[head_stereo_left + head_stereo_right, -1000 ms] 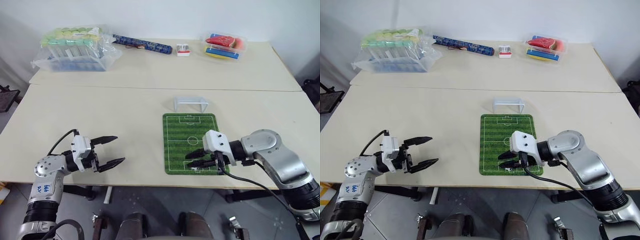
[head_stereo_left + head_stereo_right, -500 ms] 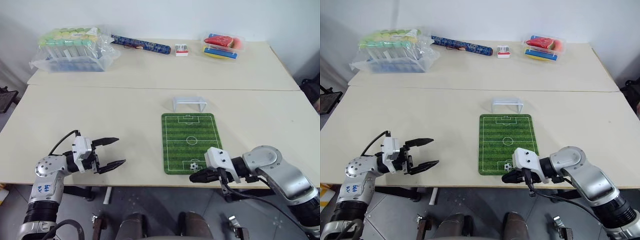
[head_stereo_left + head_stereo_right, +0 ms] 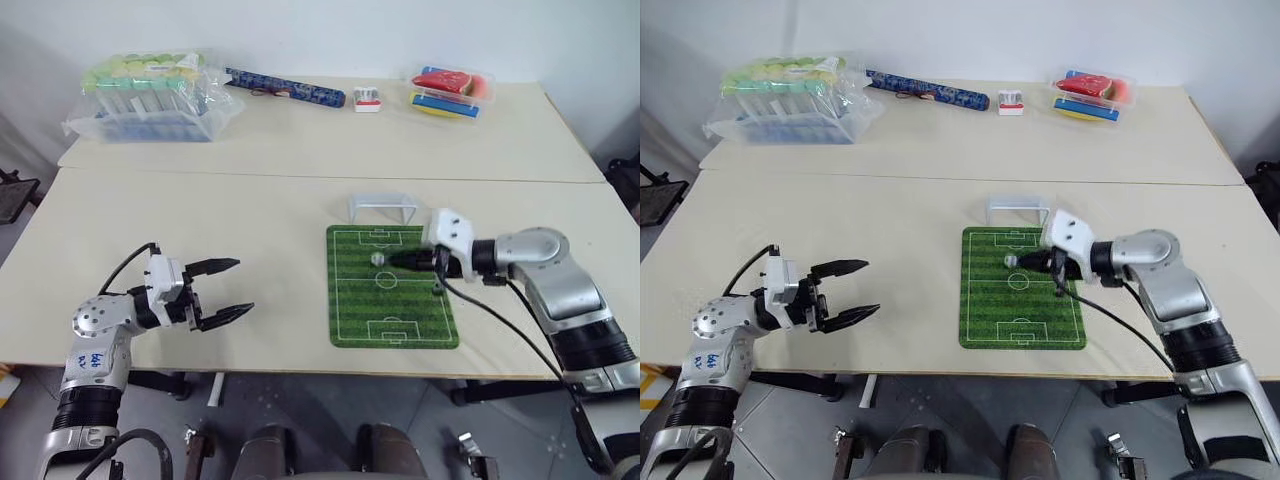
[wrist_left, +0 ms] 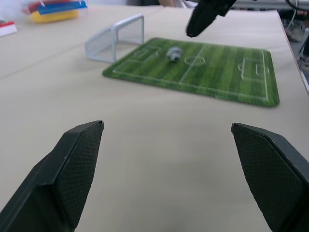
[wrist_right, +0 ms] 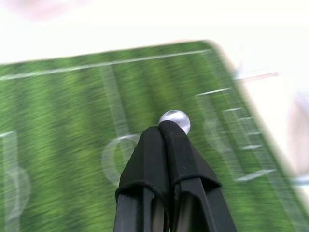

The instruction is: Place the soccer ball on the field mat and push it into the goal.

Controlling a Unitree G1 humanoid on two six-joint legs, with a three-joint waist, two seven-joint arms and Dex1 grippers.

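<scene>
Soccer ball (image 3: 378, 258): seen on the field mat (image 3: 392, 312), near the centre circle on the goal (image 3: 382, 207) side; its black patches are blurred and cannot be made out.
Right claw (image 5: 163, 131): fingers pressed together, tips just behind the ball, possibly touching it.
Left claw (image 3: 232, 289): fingers spread, nothing held, kept over bare surface (image 3: 200, 230) well apart from the mat.
</scene>
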